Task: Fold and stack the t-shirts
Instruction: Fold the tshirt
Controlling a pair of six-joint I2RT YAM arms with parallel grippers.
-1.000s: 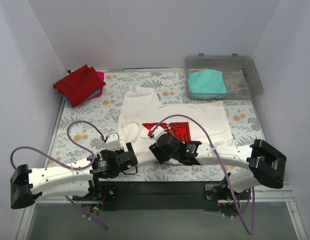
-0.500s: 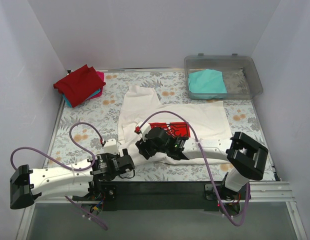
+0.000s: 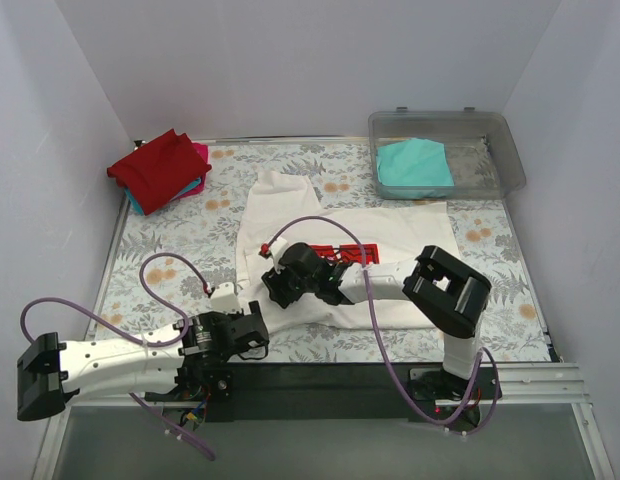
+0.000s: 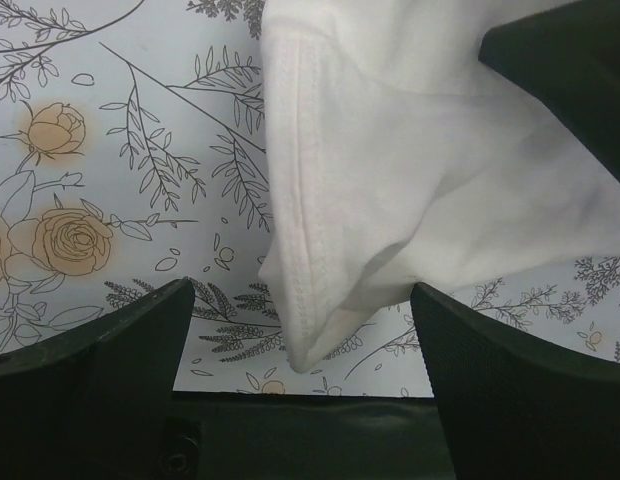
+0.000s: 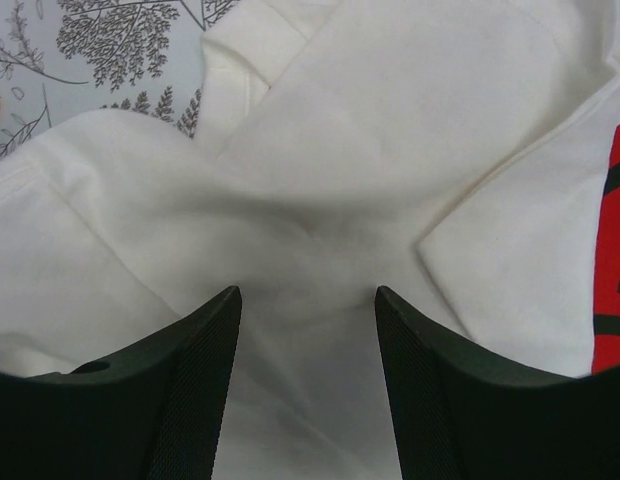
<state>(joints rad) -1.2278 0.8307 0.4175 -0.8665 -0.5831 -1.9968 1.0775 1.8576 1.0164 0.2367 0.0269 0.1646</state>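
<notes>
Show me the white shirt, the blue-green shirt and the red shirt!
white t-shirt (image 3: 415, 235), top view, plain cloth near its right edge.
teal t-shirt (image 3: 415, 167), top view, middle of the folded cloth.
red t-shirt (image 3: 158, 165), top view, middle of its top face.

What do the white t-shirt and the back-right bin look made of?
White t-shirt: soft matte knit cloth, likely cotton; it creases and rumples, and has a stitched hem. Bin: rigid, smoky see-through plastic by the look, with a moulded rim and a faint sheen.

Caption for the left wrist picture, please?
Open left pincer poised over the corner of a white t-shirt on a floral table.
</notes>
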